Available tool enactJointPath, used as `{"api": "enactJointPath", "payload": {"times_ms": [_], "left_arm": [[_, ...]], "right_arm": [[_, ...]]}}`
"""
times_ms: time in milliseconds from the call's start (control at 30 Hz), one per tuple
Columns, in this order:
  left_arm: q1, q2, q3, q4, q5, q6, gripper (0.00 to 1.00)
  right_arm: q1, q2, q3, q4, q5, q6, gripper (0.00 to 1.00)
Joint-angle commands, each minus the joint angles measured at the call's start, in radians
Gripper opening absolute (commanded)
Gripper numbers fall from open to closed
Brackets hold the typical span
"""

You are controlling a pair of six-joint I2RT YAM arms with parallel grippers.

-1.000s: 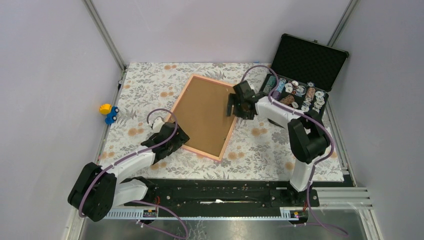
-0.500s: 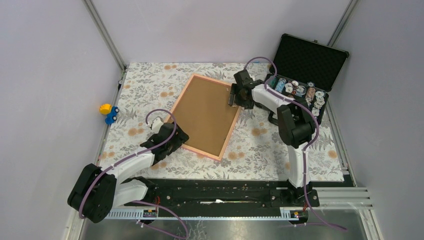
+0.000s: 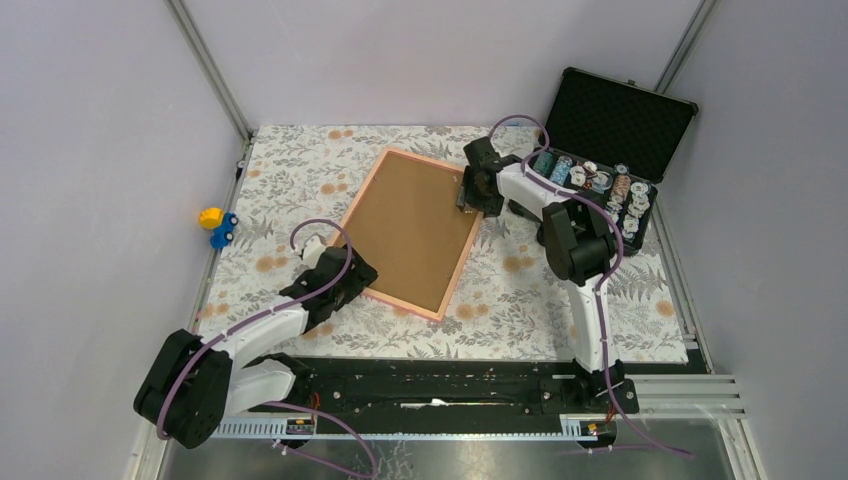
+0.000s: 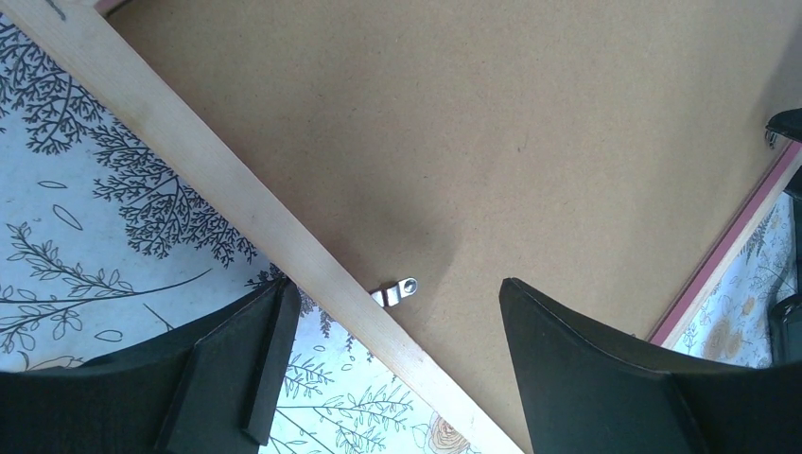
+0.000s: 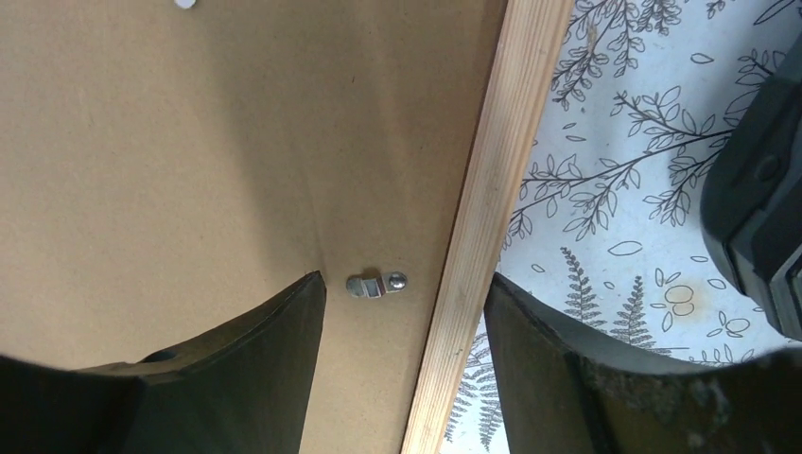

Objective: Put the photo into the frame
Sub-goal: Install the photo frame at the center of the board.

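Note:
The salmon-pink frame (image 3: 405, 306) lies face down on the floral cloth, its brown backing board (image 3: 410, 230) up. The photo is hidden. My left gripper (image 3: 355, 280) is open and empty, low over the frame's near-left edge. In the left wrist view its fingers (image 4: 236, 369) straddle the wooden rail (image 4: 236, 213) and a small metal clip (image 4: 395, 293). My right gripper (image 3: 466, 195) is open and empty over the frame's right edge near its far corner. In the right wrist view it (image 5: 407, 359) straddles the rail (image 5: 487, 189), with another metal clip (image 5: 376, 283) between the fingers.
An open black case (image 3: 610, 140) with several round chips stands at the back right, close to the right arm. A yellow and blue toy (image 3: 216, 226) lies at the table's left edge. Grey walls close in the table.
My right gripper has moved from over the board toward the far right edge of the frame, with its arm folding back. The left gripper and the frame have hardly moved.

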Motion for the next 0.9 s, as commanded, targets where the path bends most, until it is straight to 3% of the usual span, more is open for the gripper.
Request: {"api": "enactJointPath", "payload": {"times_ms": [0, 433, 700, 867], "left_arm": [[0.006, -0.002, -0.024, 0.006, -0.009, -0.011, 0.86], [0.006, -0.005, -0.028, 0.011, -0.007, -0.008, 0.86], [0.006, -0.005, -0.029, 0.012, -0.007, -0.008, 0.85], [0.006, -0.005, -0.028, 0.012, -0.007, -0.008, 0.85]], "right_arm": [[0.001, 0.032, 0.076, -0.053, 0.051, 0.032, 0.68], [0.002, 0.061, 0.086, -0.115, 0.092, 0.011, 0.62], [0.002, 0.058, 0.069, -0.132, 0.032, -0.034, 0.37], [0.001, 0.056, 0.061, -0.132, -0.001, -0.081, 0.3]]}}
